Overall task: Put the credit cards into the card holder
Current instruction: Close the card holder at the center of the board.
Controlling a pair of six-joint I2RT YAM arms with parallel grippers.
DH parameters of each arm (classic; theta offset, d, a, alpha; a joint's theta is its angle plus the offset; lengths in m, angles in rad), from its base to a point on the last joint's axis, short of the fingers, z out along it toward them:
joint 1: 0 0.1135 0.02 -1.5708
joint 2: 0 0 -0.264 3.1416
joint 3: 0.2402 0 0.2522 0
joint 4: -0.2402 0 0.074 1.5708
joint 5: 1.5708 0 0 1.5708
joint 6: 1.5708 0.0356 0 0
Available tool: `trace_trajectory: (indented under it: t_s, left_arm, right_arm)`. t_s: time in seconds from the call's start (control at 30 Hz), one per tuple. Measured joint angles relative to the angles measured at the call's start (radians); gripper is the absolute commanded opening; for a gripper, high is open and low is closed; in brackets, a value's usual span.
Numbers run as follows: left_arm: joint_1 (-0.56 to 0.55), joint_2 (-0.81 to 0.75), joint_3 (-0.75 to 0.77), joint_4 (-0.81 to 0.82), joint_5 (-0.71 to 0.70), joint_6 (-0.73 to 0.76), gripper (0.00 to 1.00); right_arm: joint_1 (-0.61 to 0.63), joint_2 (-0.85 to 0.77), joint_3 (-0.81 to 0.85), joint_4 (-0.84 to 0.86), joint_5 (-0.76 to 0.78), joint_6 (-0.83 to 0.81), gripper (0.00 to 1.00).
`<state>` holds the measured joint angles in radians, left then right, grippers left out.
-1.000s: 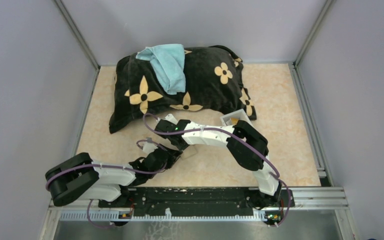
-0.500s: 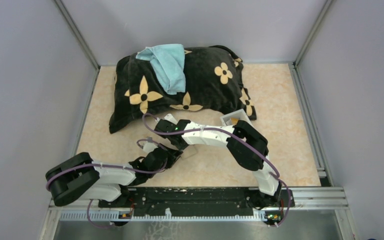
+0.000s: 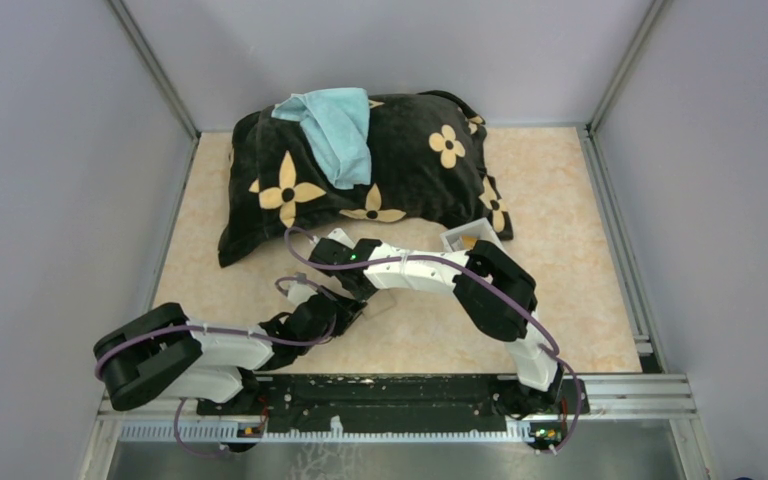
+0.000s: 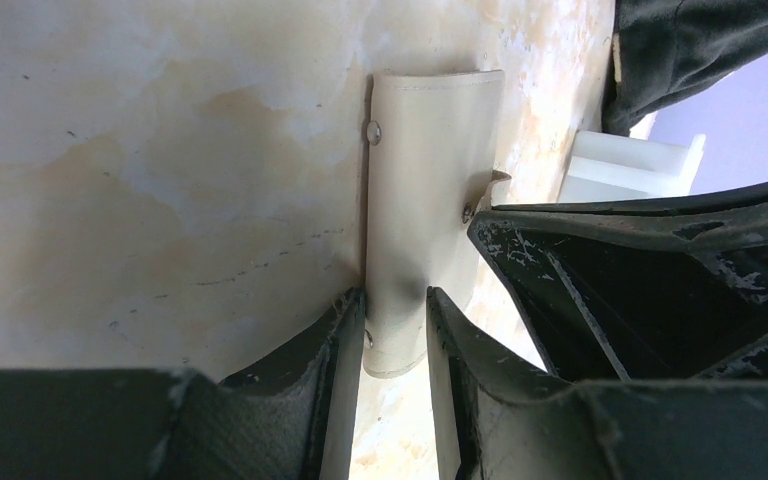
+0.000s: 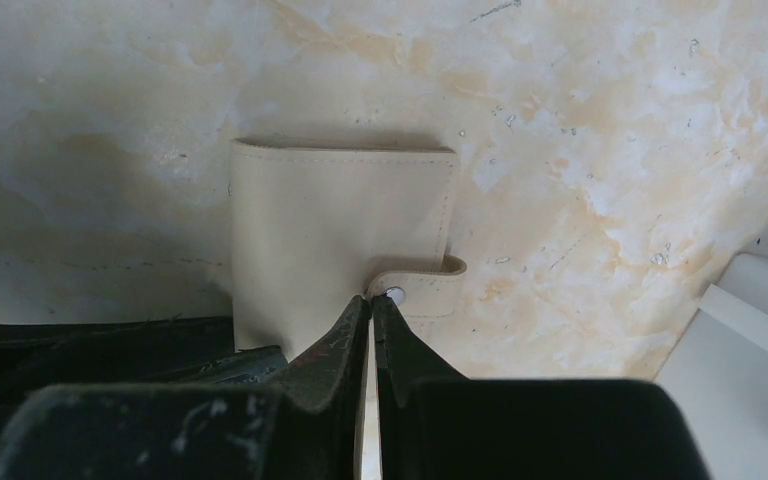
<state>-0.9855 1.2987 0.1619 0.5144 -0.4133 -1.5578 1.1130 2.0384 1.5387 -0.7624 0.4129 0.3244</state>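
The tan card holder (image 4: pixel 430 180) lies closed on the marble tabletop between the two arms (image 3: pixel 381 303). My left gripper (image 4: pixel 392 295) is part open at its near end, one finger on each long edge. At the free end of the little snap tab (image 5: pixel 422 287), which is lifted off the card holder's face (image 5: pixel 330 230), my right gripper (image 5: pixel 372 300) is shut on the tab. In the left wrist view the right gripper's black body (image 4: pixel 660 270) fills the right side. The credit cards do not show clearly; only a gold-yellow sliver (image 3: pixel 470 241) lies in the white tray.
A white open plastic tray (image 3: pixel 457 238) stands just right of the card holder, partly under the right arm, and also shows in the wrist views (image 5: pixel 750 340). A black flowered pillow (image 3: pixel 400 170) with a teal cloth (image 3: pixel 335 125) on it fills the back. Grey walls enclose the table.
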Motion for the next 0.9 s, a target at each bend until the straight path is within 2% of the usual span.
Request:
trace_trajectory:
  t_s: [0.7,0.9]
  left_arm:
    - [0.000,0.011,0.002,0.011,0.003,0.003,0.38]
    - [0.000,0.015,0.002,0.018,0.004,0.003,0.38]
  right_arm:
    - [-0.003,-0.003,-0.007,0.015,-0.023,0.000,0.06]
    - [-0.003,-0.006,-0.021,0.022,-0.025,0.001,0.11]
